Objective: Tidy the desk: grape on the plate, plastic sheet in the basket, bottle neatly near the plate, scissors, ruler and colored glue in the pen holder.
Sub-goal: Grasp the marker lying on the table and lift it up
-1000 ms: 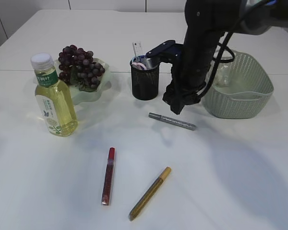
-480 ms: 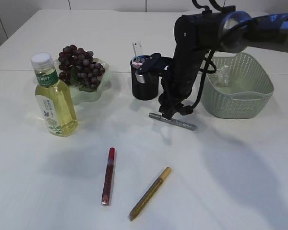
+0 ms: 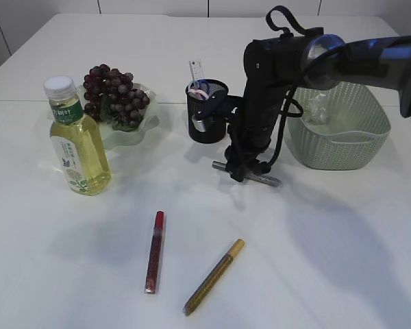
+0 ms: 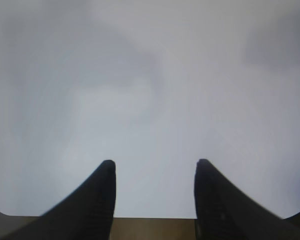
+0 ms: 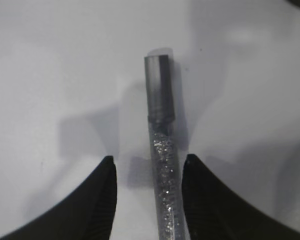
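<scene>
White desk [image 3: 342,260]. Right gripper [image 5: 149,167] is low over the silver glitter glue pen [image 3: 259,177], its two black fingers [image 5: 102,195] standing apart on either side of the barrel; the right finger looks just beside or touching the tube, the left one clearly off it, so jaws are part open and not clamped. In the wrist view the pen's grey cap points away from the camera, glitter visible through the clear barrel. The pen lies flat on the desk just in front of the black mesh pen holder [image 3: 207,123] and near the pale green basket [image 3: 342,140]. The holder has a clear ruler [image 3: 196,70] standing upright in it and pink scissor handles [image 3: 200,91] at the rim. A crumpled clear plastic sheet [image 3: 318,108] sits inside the basket. Dark grapes [image 3: 113,92] rest on the light green plate [image 3: 140,127]. The bottle [image 3: 75,140] of yellow liquid stands upright just beside the plate, white cap, green label with Chinese characters too small to read. Red glitter glue pen [image 3: 155,251] and gold glitter glue pen [image 3: 214,276] lie flat near the front of the desk, apart from each other. Left gripper [image 4: 155,172] hangs over bare white surface, fingers parted, nothing between them.
</scene>
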